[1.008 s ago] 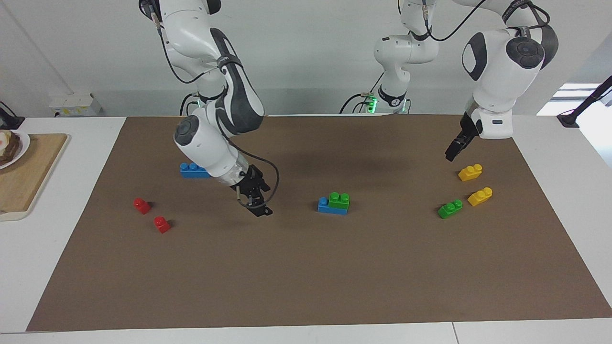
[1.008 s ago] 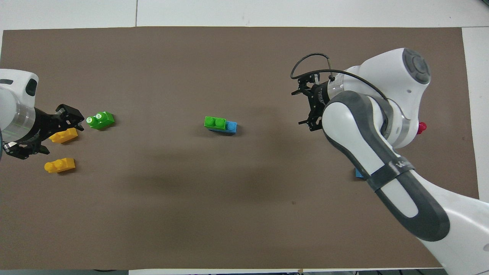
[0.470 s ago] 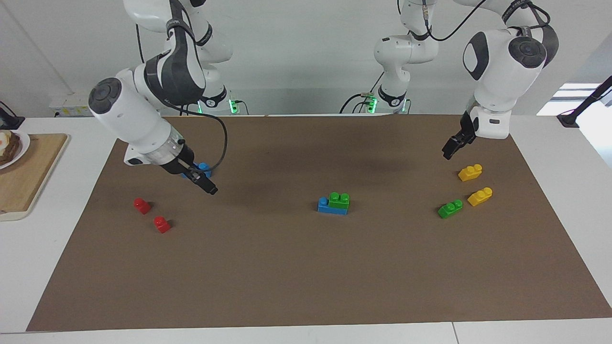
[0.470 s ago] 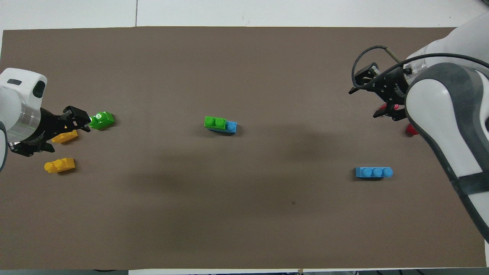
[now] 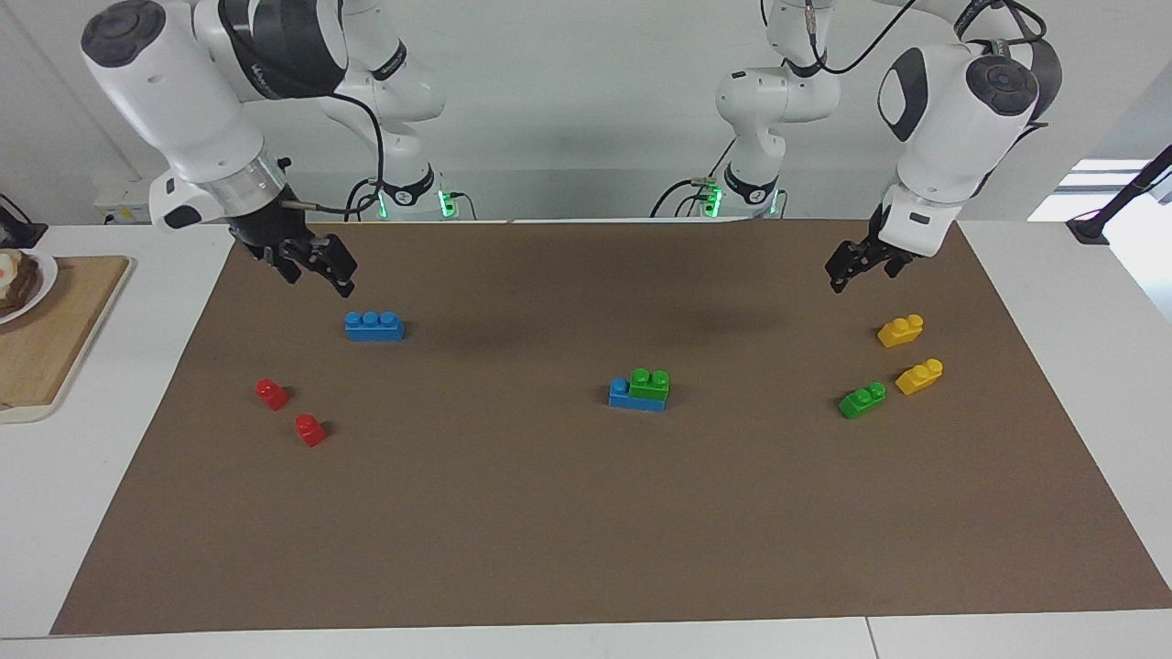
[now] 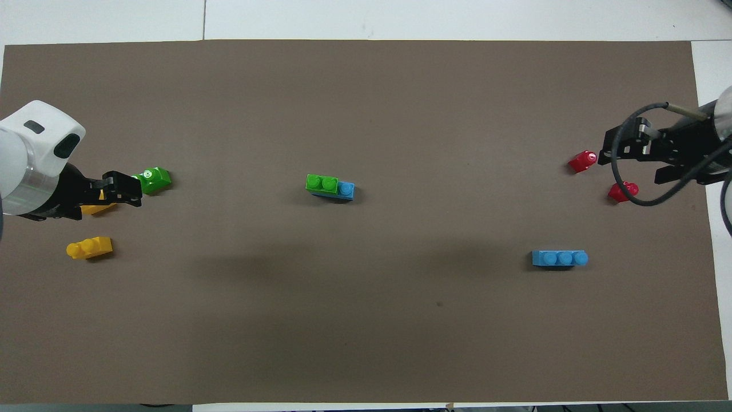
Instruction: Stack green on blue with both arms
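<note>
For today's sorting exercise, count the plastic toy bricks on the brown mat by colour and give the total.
Blue three-stud plastic bricks: 2, one loose, one under a green brick
Green two-stud plastic bricks: 2, one stacked on the blue, one loose
Yellow two-stud plastic bricks: 2
Red one-stud plastic bricks: 2
Total: 8

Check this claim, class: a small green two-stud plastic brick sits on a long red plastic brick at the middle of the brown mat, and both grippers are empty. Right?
Wrong in one respect: the small green two-stud plastic brick sits on a long blue plastic brick, not a red one, as the facing view shows. It is at the middle of the brown mat, and the left gripper and right gripper are empty.
</note>
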Robot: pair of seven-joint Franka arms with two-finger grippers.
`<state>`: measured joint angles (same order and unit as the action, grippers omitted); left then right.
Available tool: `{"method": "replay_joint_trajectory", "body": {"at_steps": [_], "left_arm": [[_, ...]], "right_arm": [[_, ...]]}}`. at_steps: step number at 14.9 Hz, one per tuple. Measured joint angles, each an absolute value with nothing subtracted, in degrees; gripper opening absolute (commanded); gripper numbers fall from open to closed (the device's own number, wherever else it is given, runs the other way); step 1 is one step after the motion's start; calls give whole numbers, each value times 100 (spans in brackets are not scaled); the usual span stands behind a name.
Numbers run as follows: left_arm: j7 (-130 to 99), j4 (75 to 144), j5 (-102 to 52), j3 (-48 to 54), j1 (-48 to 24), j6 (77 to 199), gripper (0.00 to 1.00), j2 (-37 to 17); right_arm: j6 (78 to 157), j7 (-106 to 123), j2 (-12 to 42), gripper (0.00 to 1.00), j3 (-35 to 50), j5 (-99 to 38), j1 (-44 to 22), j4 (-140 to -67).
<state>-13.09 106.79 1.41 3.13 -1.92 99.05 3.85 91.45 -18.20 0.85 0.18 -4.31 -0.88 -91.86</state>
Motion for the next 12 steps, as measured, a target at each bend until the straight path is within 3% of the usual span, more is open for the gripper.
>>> {"method": "replay_joint_trajectory", "body": {"at_steps": [4, 12], "left_arm": [[-926, 10203, 141, 278, -190, 9374, 100, 298], [-624, 9371, 141, 272, -108, 8788, 100, -334]], "right_arm": [[8792, -1325, -220, 96, 18, -337, -88, -9189], [8746, -1179, -251, 96, 11, -76, -15, -9203]]}}
